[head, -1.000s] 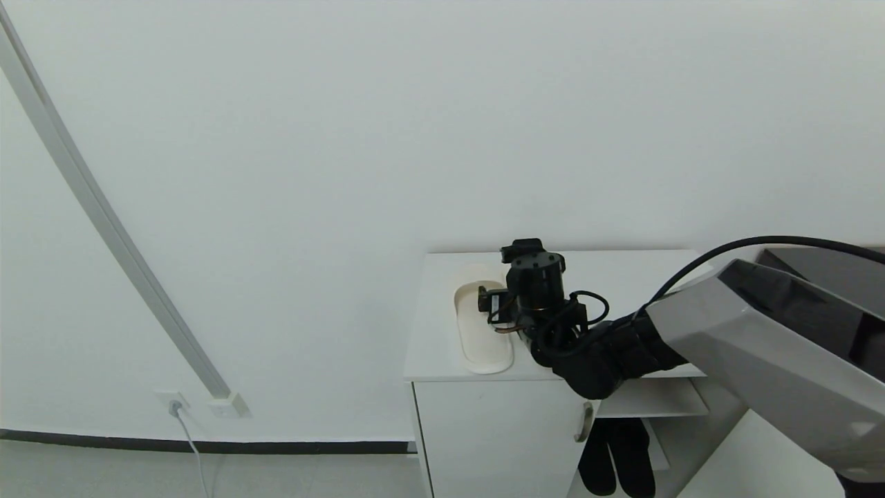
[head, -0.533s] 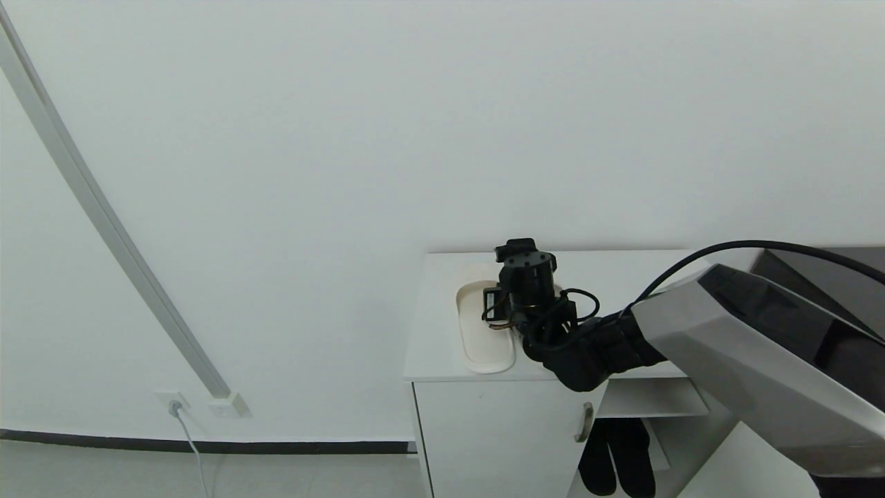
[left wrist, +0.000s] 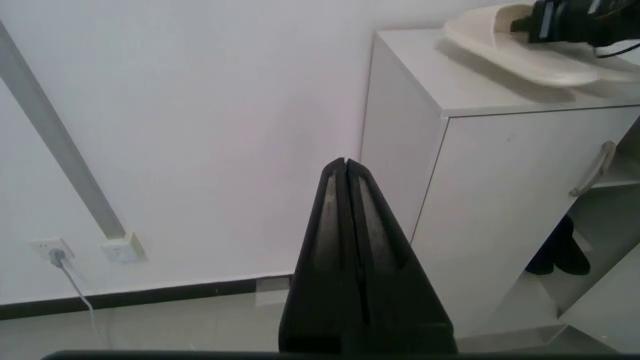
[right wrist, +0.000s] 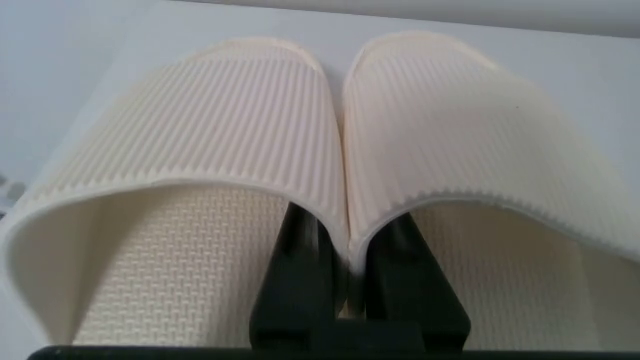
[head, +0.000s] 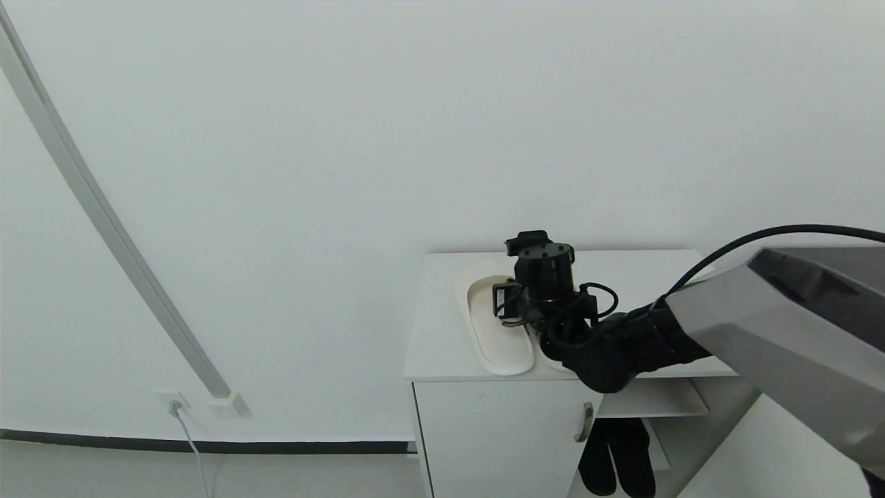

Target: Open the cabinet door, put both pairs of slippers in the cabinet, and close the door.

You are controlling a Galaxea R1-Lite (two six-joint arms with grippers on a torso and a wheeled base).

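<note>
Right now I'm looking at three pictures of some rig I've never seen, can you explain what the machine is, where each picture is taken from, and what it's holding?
It is a two-armed robot with a pincer-like gripper on each arm. The wide picture comes from a camera on its head, looking at a white cabinet. The other two come from cameras on its wrists. On the cabinet top lies a pair of cream slippers, side by side. The right gripper has one finger inside each slipper and pinches their touching inner edges together. The left gripper is shut, holds nothing, and hangs off to the cabinet's side. Lower down, a pair of black slippers already sits in the open right part of the cabinet.
</note>
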